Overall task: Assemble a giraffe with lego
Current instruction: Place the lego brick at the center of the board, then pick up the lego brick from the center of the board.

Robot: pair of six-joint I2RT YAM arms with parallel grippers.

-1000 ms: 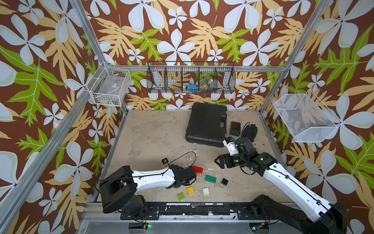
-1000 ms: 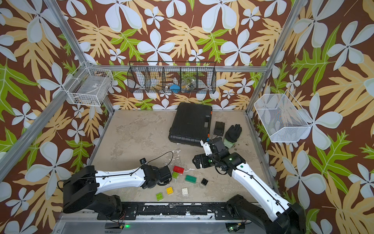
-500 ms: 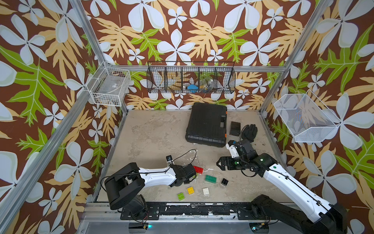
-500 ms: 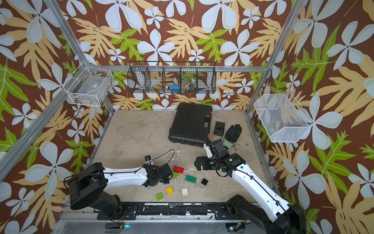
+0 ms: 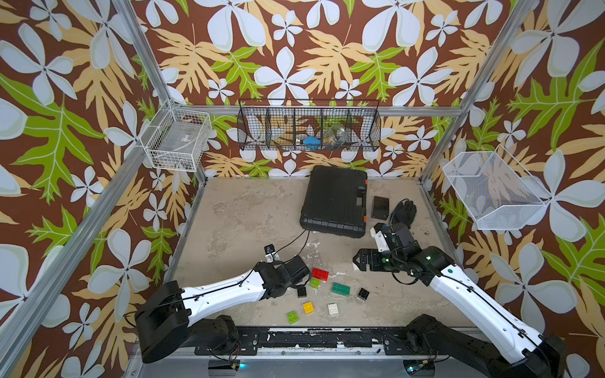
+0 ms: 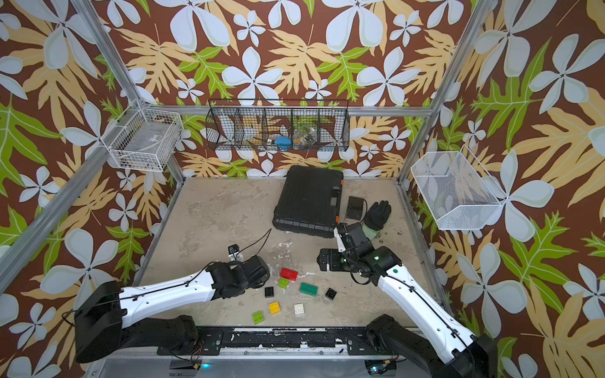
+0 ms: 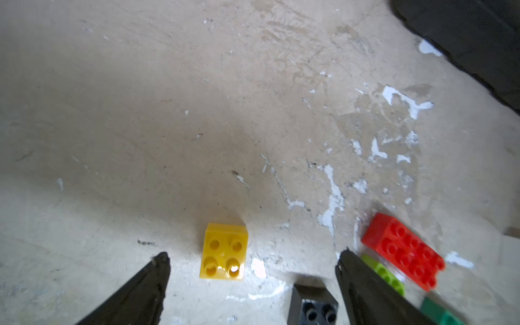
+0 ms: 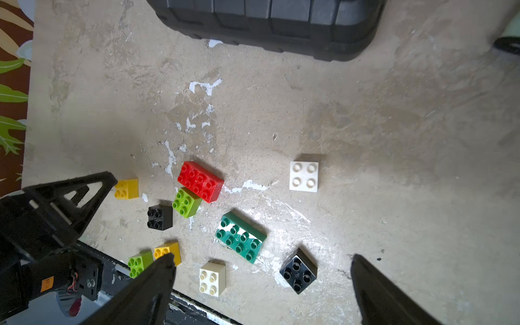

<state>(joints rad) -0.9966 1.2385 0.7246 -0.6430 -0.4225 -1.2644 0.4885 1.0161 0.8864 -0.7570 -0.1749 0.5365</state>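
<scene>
The left claw (image 7: 253, 254) hangs low over the table (image 5: 245, 212), its two black fingers spread wide and gripping nothing. A yellow brick (image 7: 223, 251) sits studs-up on the surface in the gap between them, clear of both. Back toward the claw's wrist, close inside one finger, is a black brick (image 7: 312, 304). Just outside that same finger lies a lime green brick (image 7: 382, 274) with a red brick (image 7: 403, 250) right up against it.

The right claw (image 8: 262, 258) is slack too, its fingers wide apart and empty, held above the table. Between its fingers and a little ahead of the tips lie a long dark green brick (image 8: 240, 237), a second black brick (image 8: 298, 274) turned cornerwise, and an off-white brick (image 8: 212, 278). One fingertip partly hides a second yellow brick (image 8: 167, 251), and a second lime brick (image 8: 139, 263) sits just beside that. Farther ahead of this claw a white brick (image 8: 304, 176) lies alone.

Every piece I can see lies single on the table, in the stretch between the two claws. Well beyond the right claw's reach sits a big black case (image 8: 267, 25). In both top views a small black box (image 5: 379, 207) and a black glove (image 5: 404, 211) lie beside the case.
</scene>
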